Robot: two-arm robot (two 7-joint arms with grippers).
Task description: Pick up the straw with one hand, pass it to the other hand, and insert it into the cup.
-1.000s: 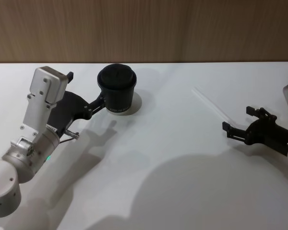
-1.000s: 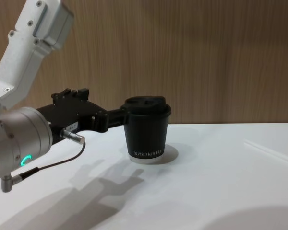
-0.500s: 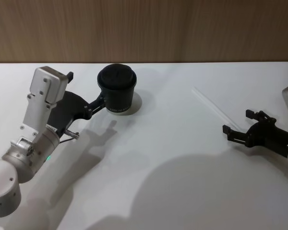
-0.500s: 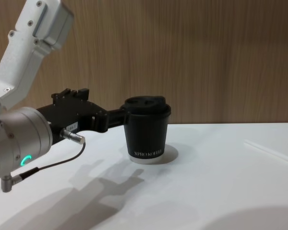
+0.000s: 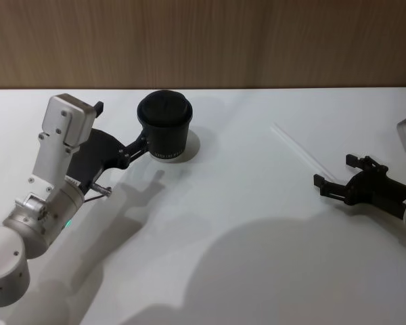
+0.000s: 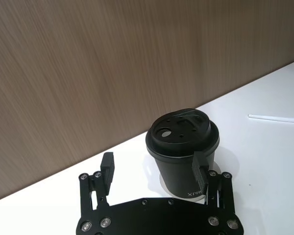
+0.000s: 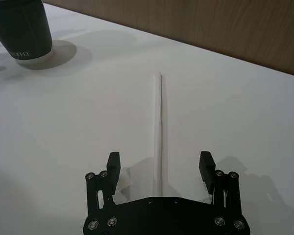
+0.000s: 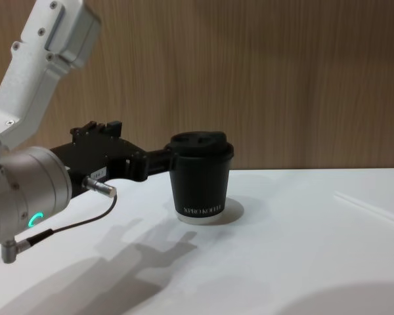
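black right hand [image 7: 159, 156] low, fingers wide apart astride the white straw [image 7: 159, 107]

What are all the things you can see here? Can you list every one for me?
cup: one, black with a black lid, standing on the table, far left of middle
straw: one, white, lying flat on the table, on the right
table: one, white, under everything
wall: one, brown wood, behind the table
left gripper: one, black on a silver arm with a green light, fingers open, one finger right beside the cup
right gripper: one, black, fingers open, at the near end of the straw, which lies between them
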